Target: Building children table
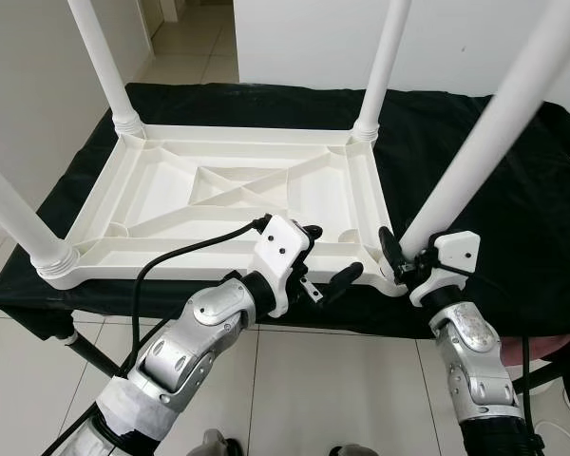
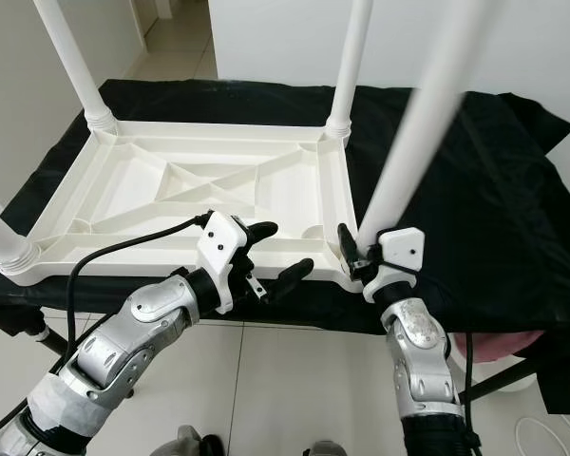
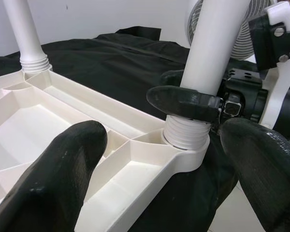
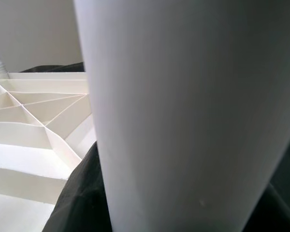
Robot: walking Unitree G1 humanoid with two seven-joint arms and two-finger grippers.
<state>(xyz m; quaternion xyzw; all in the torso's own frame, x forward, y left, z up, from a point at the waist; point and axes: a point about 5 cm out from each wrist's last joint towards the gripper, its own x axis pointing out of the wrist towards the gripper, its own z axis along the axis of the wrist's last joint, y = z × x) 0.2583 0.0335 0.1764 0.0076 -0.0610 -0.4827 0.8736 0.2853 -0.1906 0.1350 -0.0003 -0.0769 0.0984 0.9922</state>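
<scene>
1. Head views: left gripper (image 1: 328,258), fingers apart, hovers at the upturned white tabletop's (image 1: 218,185) near rim; right gripper (image 1: 406,255) clamps the near-right leg (image 1: 484,133).
2. Left wrist: the leg's ribbed base (image 3: 186,133) sits ahead between its spread fingers (image 3: 48,179).
3. Right wrist: leg (image 4: 193,111) directly against the camera.

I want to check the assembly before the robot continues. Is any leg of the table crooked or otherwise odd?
No. The near right leg, held near its base by the right gripper, stands upright like the others; its slant is only the camera's perspective. Its base shows the same ribbed collar as the other legs, so it seems seated like them.
</scene>
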